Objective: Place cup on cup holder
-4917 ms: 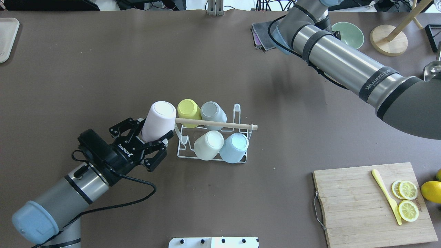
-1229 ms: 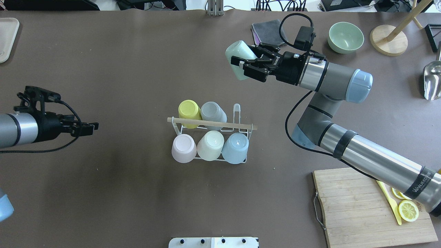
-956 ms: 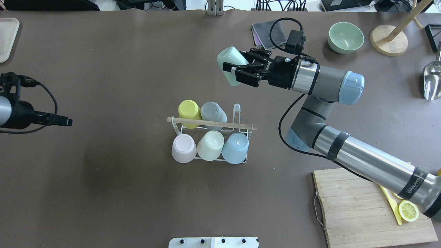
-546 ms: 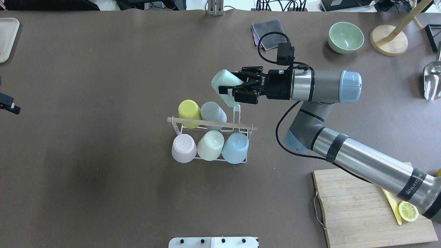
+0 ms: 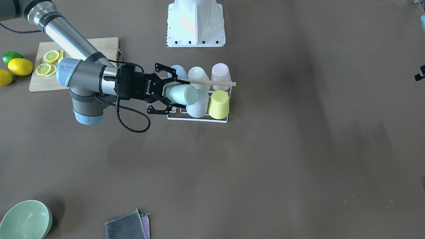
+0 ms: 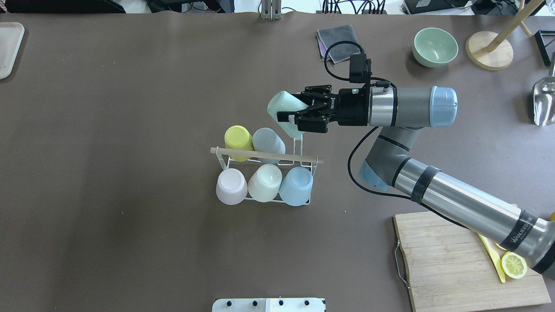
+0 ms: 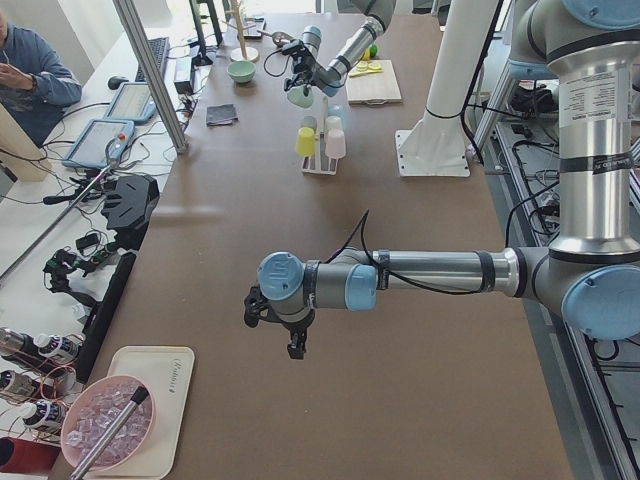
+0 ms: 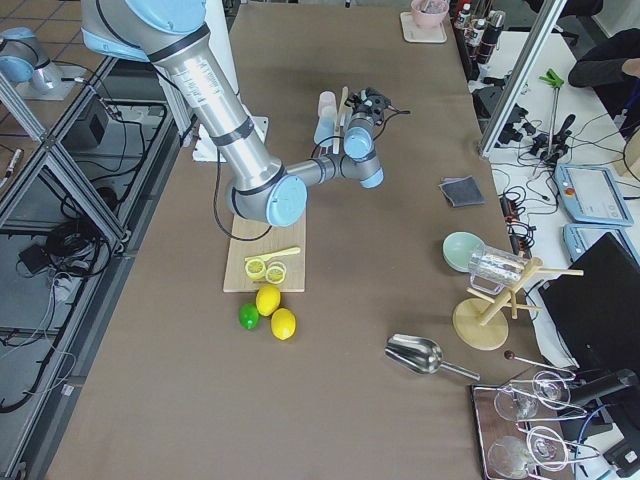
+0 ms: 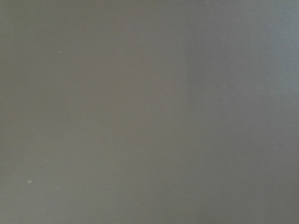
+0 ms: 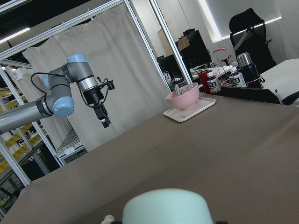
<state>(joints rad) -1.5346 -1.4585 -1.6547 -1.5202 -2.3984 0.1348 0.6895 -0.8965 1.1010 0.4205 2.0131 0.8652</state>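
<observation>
The cup holder [image 6: 225, 164] is a white wire rack with a wooden rod handle [image 6: 264, 154]. It stands mid-table and holds yellow [image 6: 238, 138], grey [image 6: 268, 139], pink [image 6: 231, 186], cream [image 6: 264, 183] and light blue [image 6: 296, 185] cups upside down. My right gripper [image 6: 295, 118] is shut on a mint-green cup [image 6: 281, 109], tilted just above the rack's bare back-right prong [image 6: 298, 138]. In the front view the cup [image 5: 181, 94] overlaps the rack [image 5: 199, 119]. My left gripper [image 7: 296, 348] hangs empty far off to the left; I cannot tell whether it is open.
A cutting board [image 6: 455, 260] with lemon slices and a yellow knife lies front right. A green bowl [image 6: 435, 47], a grey cloth [image 6: 338, 37], a wooden stand [image 6: 489, 50] and a metal scoop [image 6: 544, 99] are at the back right. A tray [image 6: 8, 47] is at the far left.
My left gripper let go of the pink cup on the rack and withdrew left out of the overhead view. My right gripper carried the mint cup from the back to above the rack.
</observation>
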